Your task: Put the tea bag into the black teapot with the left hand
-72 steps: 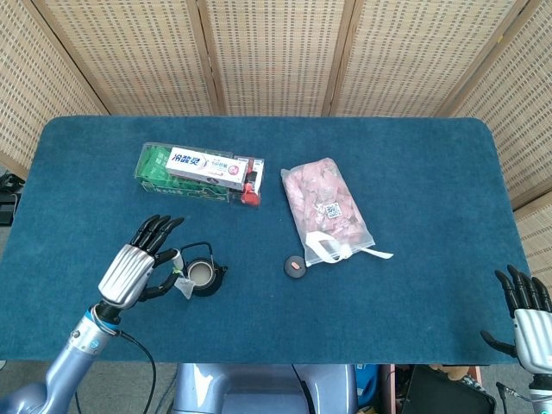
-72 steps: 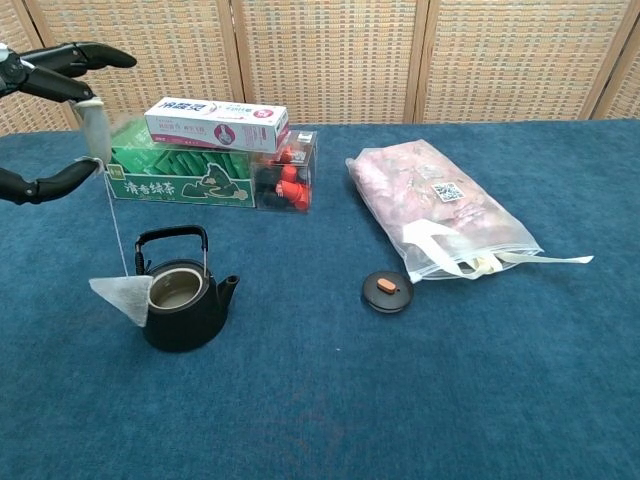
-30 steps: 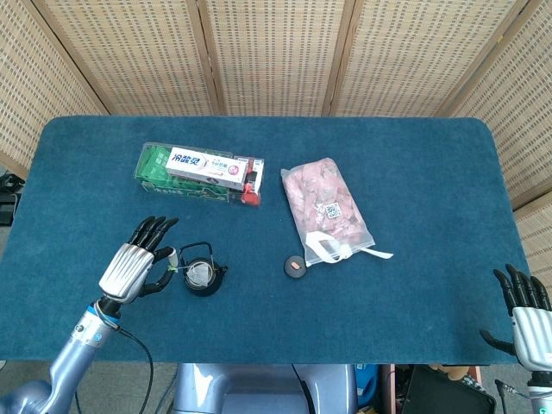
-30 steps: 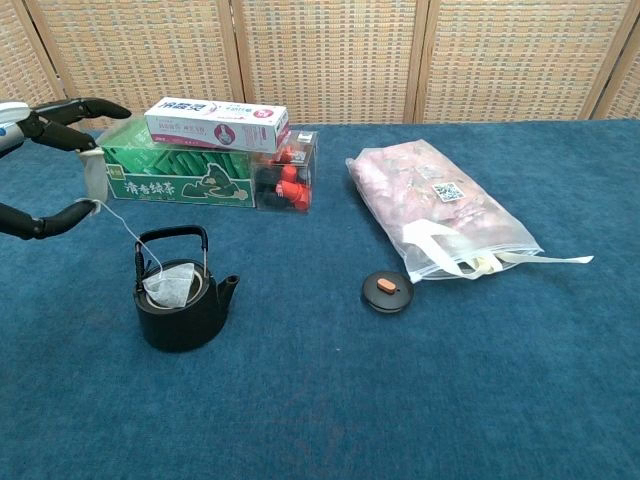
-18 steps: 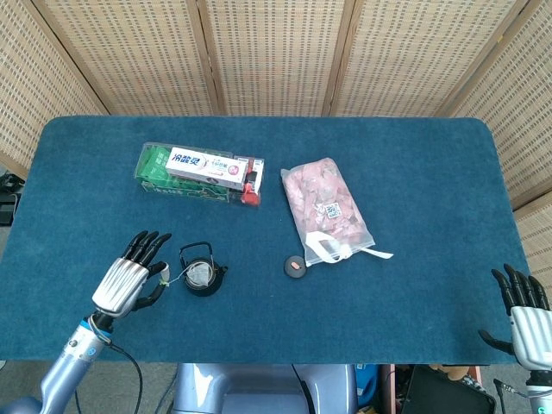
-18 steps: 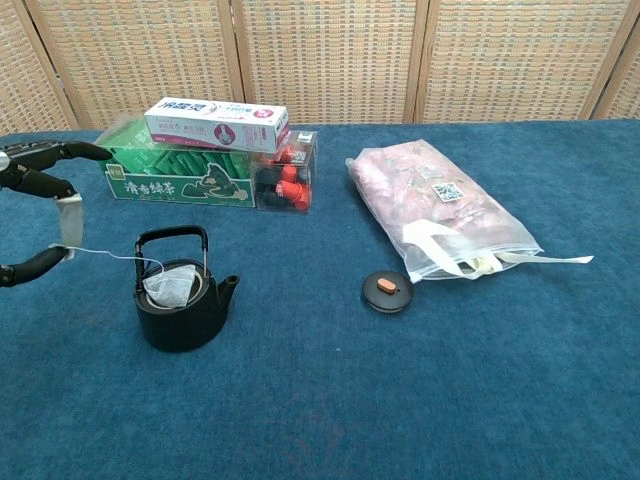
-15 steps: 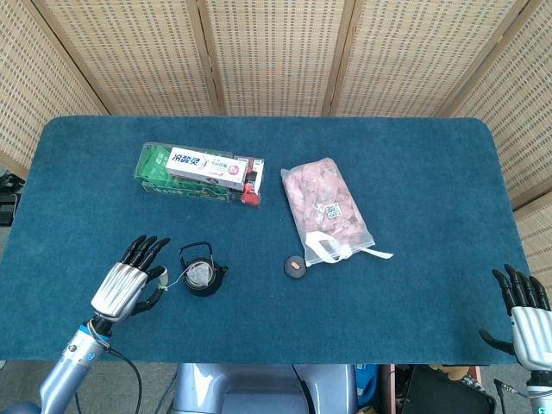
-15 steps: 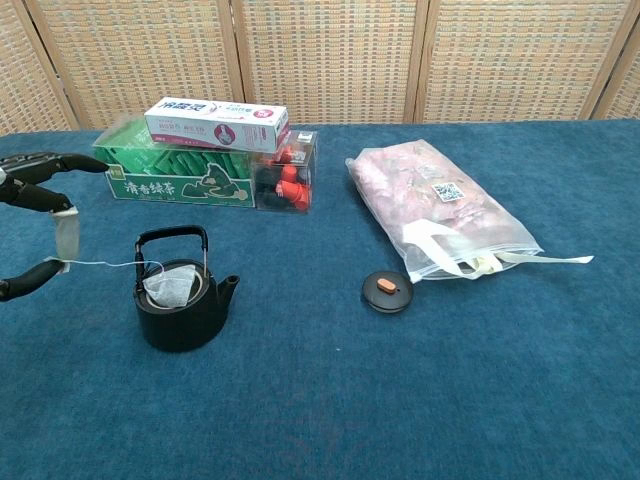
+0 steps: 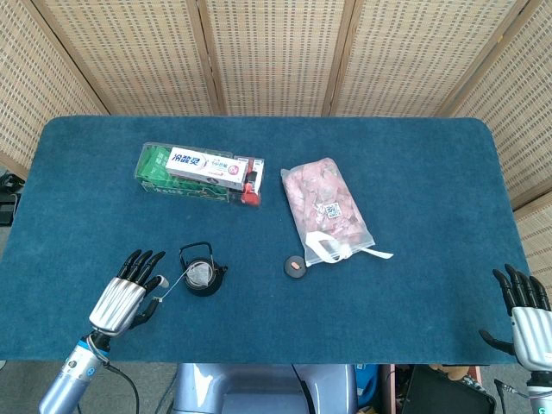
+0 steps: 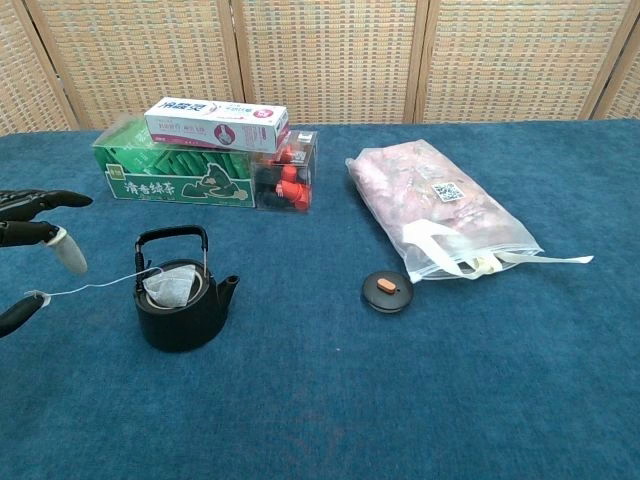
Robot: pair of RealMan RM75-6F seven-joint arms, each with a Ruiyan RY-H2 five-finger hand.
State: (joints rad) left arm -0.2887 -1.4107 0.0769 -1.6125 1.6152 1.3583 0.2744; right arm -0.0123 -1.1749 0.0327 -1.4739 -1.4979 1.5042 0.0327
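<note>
A folding screen [image 9: 276, 52] of woven cane panels in pale wooden frames stands close behind the table's far edge. The table [image 9: 414, 155] wears a deep blue, carpet-like cover (its corners rounded). The light is even and soft, with hardly any shadow.

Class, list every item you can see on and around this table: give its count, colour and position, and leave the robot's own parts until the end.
black teapot: one, black, front left of the table, lid off.
tea bag: one, white, inside the teapot; its string runs left to a paper tag.
teapot lid: one, black with a reddish knob, table centre.
green tea box: one, green, back left.
toothpaste box: one, white and pink, on top of the tea box.
plastic bag: one, clear with pink contents, right of centre.
table: one, blue cloth.
left robot hand: silver and black, left of the teapot, open, the tag hanging on a fingertip.
right robot hand: front right corner, fingers spread.
</note>
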